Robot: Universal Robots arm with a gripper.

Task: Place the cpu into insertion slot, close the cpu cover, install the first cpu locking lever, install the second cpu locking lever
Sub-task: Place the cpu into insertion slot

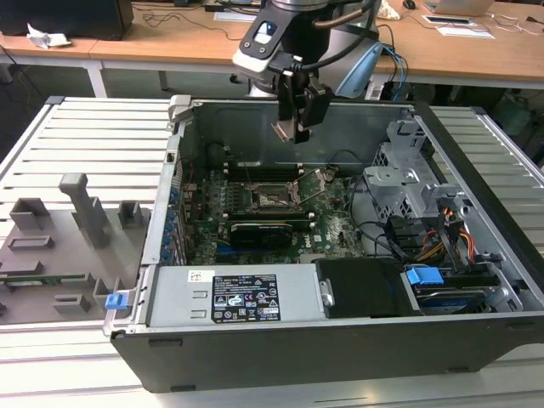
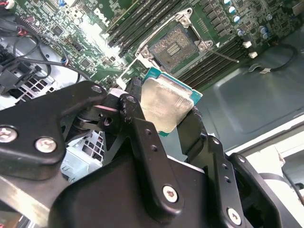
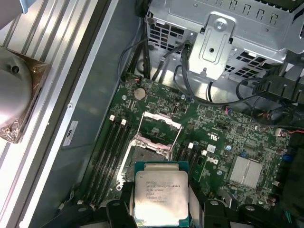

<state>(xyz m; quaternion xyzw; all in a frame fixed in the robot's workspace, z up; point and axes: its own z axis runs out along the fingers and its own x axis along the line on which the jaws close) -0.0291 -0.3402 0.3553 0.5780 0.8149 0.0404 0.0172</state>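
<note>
Slatted grey bench, open computer case | cpu clamped by its edges between the gripper fingers | held above the bare insertion slot, toward its 12 o'clock in the exterior view | cpu cover raised open

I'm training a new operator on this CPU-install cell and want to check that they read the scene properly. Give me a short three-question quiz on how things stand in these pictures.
1. True or false: the cpu already sits in the socket.
2. Multiple choice: the cpu cover is A) shut over the socket, B) swung open, leaving the socket bare, C) held by the gripper.
3. Fill in: the gripper is shut on the ____.

Key
1. False: the gripper holds it above the motherboard.
2. B.
3. cpu.
</note>
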